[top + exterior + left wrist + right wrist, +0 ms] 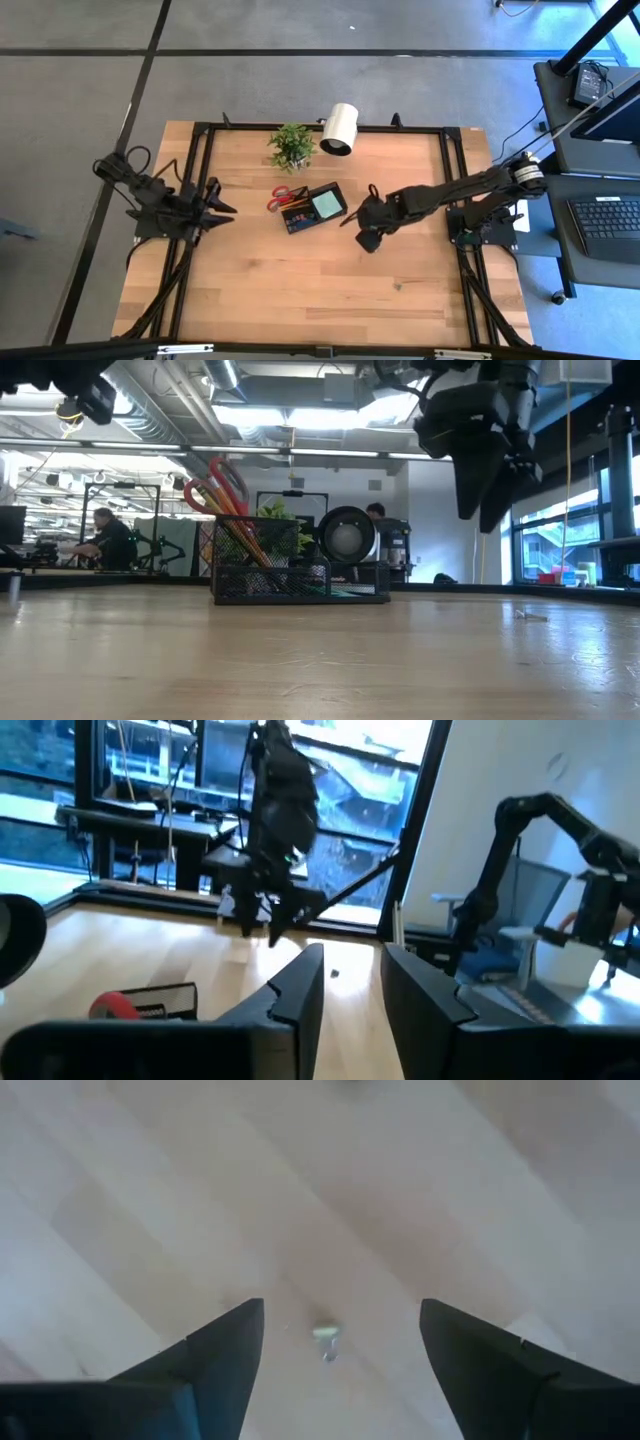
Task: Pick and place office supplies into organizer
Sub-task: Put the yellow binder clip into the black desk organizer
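Right wrist view: right gripper (335, 1345) spread wide, empty, hovering above tiny metal clip (326, 1340) centred between fingers on table (150, 1200).

The small black wire-mesh rectangular organizer (313, 209) sits on the pale wooden counter (300, 280), turned at a slant. A pale teal square note pad (326, 207) lies flat in one compartment. In the other, red-handled scissors (283, 196) stand tilted, handles up and sticking out over the rim, with thin orange-and-yellow wooden pencils (247, 542) leaning among them. A tiny metal clip (326, 1339) lies alone on the bare counter, well apart from the organizer.
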